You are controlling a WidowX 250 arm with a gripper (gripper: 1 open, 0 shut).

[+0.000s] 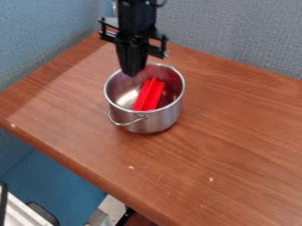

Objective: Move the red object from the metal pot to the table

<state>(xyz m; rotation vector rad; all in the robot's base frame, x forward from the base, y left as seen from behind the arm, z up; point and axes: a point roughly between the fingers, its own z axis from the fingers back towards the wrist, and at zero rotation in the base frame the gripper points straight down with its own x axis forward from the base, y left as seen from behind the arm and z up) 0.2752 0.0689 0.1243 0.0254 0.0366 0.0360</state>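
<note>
One red block (148, 94), one steel pot (143, 113) with one wire handle (116, 121), one wooden counter (224, 132), and one black tool (132, 65).

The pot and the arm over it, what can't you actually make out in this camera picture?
- Pincer: dark and small in the camera view; whether its jaws are open or shut does not show.
- Red block: its lower end is hidden behind the pot's near wall.
- Pot bottom: the block and the near wall cover most of it.
- Arm: cut off by the top edge.
- Table: its right side runs off the frame.
</note>
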